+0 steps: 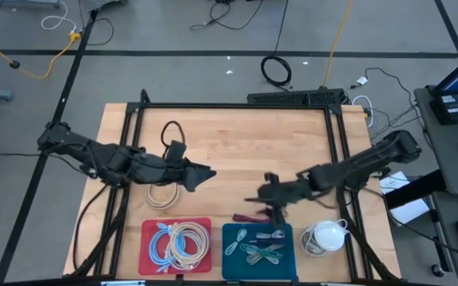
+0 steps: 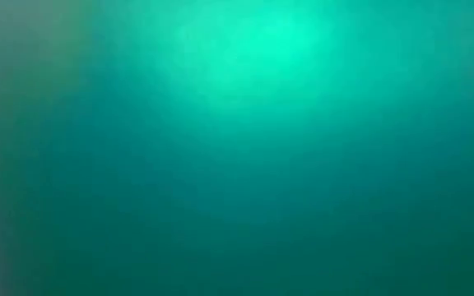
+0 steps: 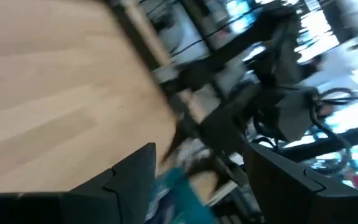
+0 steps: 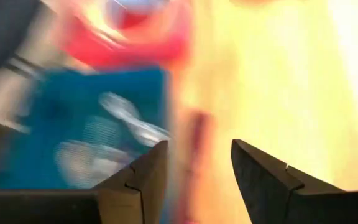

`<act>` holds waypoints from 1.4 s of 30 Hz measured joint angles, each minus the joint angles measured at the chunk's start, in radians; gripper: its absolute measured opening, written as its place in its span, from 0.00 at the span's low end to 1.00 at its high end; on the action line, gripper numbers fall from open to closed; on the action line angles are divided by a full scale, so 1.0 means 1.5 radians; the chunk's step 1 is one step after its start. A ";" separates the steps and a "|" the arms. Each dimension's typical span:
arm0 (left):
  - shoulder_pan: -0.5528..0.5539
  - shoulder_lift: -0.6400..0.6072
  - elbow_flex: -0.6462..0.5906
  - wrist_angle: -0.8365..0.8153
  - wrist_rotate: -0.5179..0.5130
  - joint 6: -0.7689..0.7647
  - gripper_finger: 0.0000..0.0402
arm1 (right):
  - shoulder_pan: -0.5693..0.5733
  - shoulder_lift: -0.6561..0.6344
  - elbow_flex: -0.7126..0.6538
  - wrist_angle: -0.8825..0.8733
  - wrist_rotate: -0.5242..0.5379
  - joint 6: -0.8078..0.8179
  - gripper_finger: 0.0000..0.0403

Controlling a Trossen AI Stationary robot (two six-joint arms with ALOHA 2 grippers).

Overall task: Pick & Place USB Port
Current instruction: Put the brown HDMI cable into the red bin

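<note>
A small dark red piece lies on the wooden table just off the far edge of the blue tray. It also shows blurred in the right wrist view. My right gripper hangs open and empty just above and beyond it, and shows open in its wrist view. My left gripper is open and empty over the middle of the table, and shows open in its wrist view. The low view shows only a teal blur.
A red tray with coiled cables stands at the near edge, left of the blue tray, which holds cable pieces. A beige cable coil lies under the left arm, the arm's own black cable sticks out farther back. A white object sits right of the blue tray.
</note>
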 joint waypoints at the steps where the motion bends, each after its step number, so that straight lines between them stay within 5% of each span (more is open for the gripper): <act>1: 0.004 0.000 0.000 -0.027 0.003 -0.016 0.61 | -0.020 0.017 0.000 -0.017 0.005 -0.016 0.41; 3: 0.014 0.000 0.000 -0.090 0.013 -0.059 0.61 | -0.066 0.051 0.000 -0.045 -0.008 -0.038 0.40; 7: 0.032 0.000 0.000 -0.219 0.079 -0.112 0.61 | -0.148 0.133 0.001 -0.062 -0.150 -0.059 0.39; 12: 0.034 0.000 0.000 -0.309 0.119 -0.091 0.61 | -0.177 0.184 0.001 -0.065 -0.279 -0.062 0.38; 22: 0.034 -0.005 0.000 -0.348 0.140 -0.041 0.61 | -0.118 0.213 0.001 -0.052 -0.289 -0.019 0.38; 30: 0.063 -0.001 -0.091 -0.566 0.255 -0.199 0.61 | -0.145 0.213 0.001 -0.018 -0.236 -0.028 0.38; 35: 0.069 -0.009 -0.254 -0.418 0.323 -0.258 0.61 | -0.170 0.213 0.001 0.010 -0.236 -0.027 0.38; 38: 0.067 -0.009 -0.335 -0.296 0.270 -0.302 0.61 | -0.180 0.213 0.001 0.023 -0.235 -0.022 0.38; 42: 0.074 -0.009 -0.384 -0.299 0.212 -0.362 0.61 | -0.186 0.213 0.001 0.042 -0.235 -0.004 0.38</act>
